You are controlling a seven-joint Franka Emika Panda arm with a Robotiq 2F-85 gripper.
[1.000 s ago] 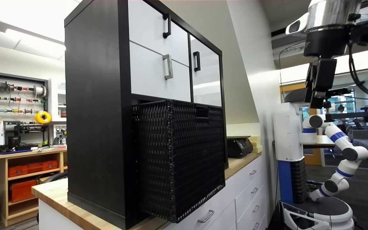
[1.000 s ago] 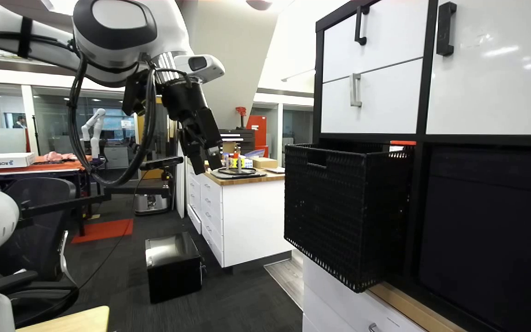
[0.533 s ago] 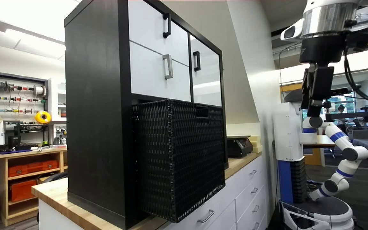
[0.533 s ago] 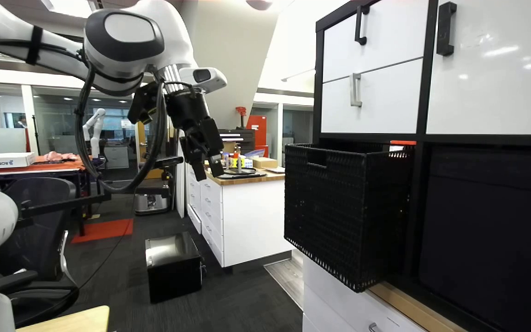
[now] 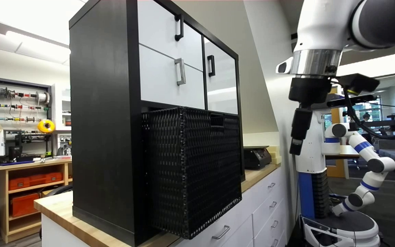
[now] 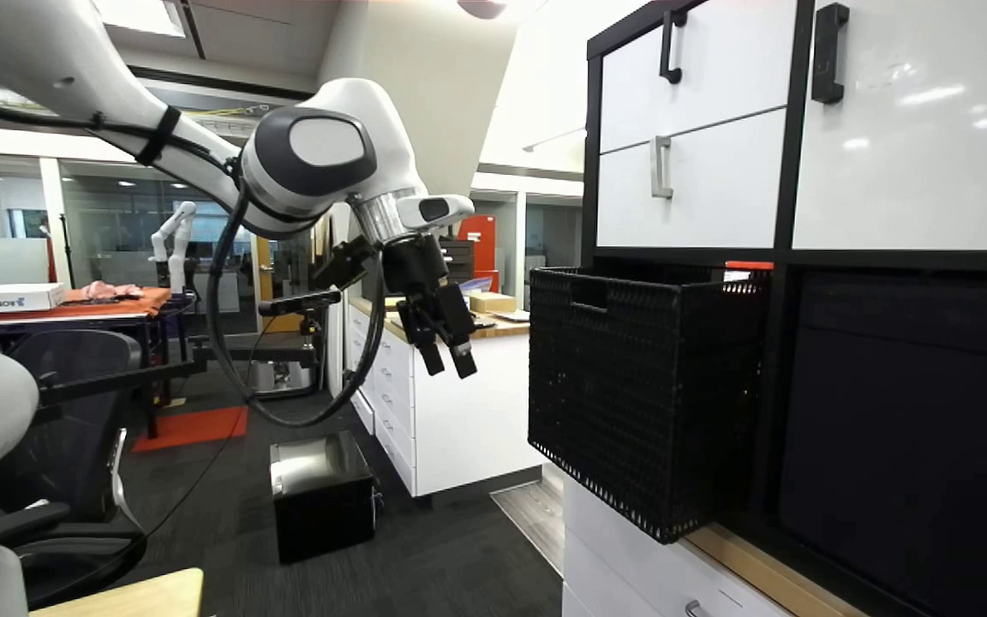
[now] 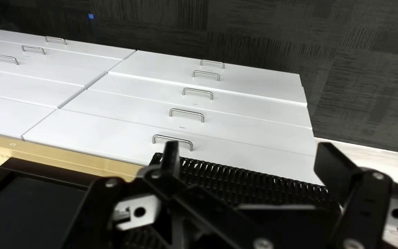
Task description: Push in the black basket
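The black basket [image 5: 213,175] has woven sides and a handle cutout. It juts out of a lower cubby of the black-framed cabinet [image 5: 101,120] in both exterior views, also here [image 6: 605,403]. Its front stands well forward of the cabinet frame. My gripper [image 6: 451,364] is in the air in front of the basket, apart from it, pointing down at a tilt. In an exterior view the gripper [image 5: 296,147] shows edge-on, to the right of the basket. In the wrist view the gripper's [image 7: 249,148] fingers are wide apart with nothing held. The basket's edge [image 7: 254,180] shows beyond them, partly hidden.
White cabinet doors with handles [image 5: 180,71] are above the basket. White drawers [image 7: 199,103] with metal handles and a wooden counter [image 7: 57,154] lie below. A black scale-like device [image 5: 257,157] stands on the counter beside the cabinet. A dark cubby [image 6: 913,428] adjoins the basket.
My gripper has moved down and toward the basket, leftward in an exterior view and rightward in an exterior view. The basket has not moved.
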